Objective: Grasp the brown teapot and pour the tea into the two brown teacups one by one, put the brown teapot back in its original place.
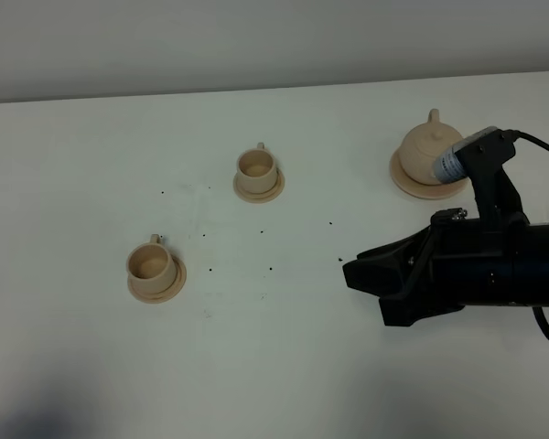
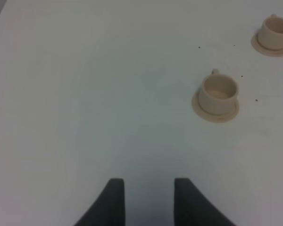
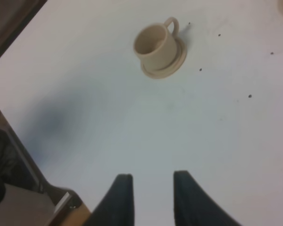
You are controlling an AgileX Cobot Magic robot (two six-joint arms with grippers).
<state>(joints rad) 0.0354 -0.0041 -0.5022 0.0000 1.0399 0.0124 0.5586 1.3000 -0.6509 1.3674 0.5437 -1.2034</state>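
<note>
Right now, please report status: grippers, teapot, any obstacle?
Left gripper open, empty. Right gripper open, empty. Brown teapot on its saucer, untouched. Both teacups stand clear of it.

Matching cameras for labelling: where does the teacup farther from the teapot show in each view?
Exterior high: teacup, lower left.
Left wrist: the teacup closer to the left pincer.
Right wrist: the only whole teacup, beyond the right pincer.
Shared landmark: dark specks on the table beside it.
</note>
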